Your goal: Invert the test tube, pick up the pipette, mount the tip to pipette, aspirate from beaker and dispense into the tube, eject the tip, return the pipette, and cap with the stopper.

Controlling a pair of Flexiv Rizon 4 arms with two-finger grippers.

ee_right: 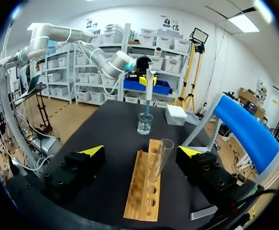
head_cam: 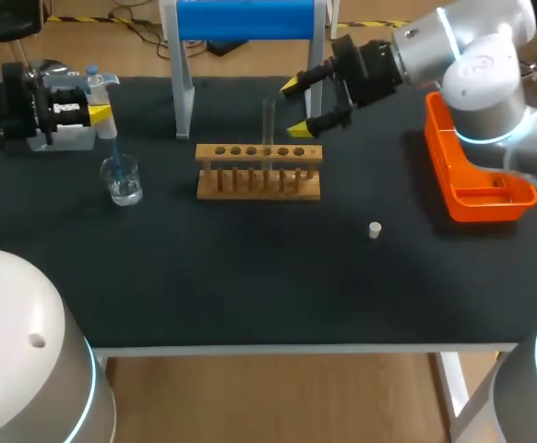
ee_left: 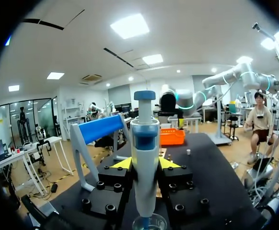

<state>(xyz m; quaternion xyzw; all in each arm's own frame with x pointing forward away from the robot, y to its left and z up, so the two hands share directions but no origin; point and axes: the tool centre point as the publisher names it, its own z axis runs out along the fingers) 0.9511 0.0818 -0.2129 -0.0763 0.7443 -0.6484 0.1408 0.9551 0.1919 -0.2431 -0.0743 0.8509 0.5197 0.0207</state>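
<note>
My left gripper [head_cam: 101, 113] is shut on the white and blue pipette [head_cam: 94, 83], held upright with its tip down in the glass beaker [head_cam: 121, 181] of clear liquid. In the left wrist view the pipette [ee_left: 145, 158] stands between the yellow tips of my left gripper [ee_left: 144, 164], with the beaker [ee_left: 149, 223] below. The clear test tube [head_cam: 268, 125] stands upright in the wooden rack [head_cam: 259, 175]. My right gripper [head_cam: 295, 107] is open, its fingers still short of the tube [ee_right: 161, 158] without touching it. The small white stopper [head_cam: 375, 230] lies on the mat.
An orange tray [head_cam: 476, 180] sits at the right edge under my right arm. A stand with a blue top [head_cam: 245, 18] rises behind the rack. The rack [ee_right: 142, 187] has several empty holes.
</note>
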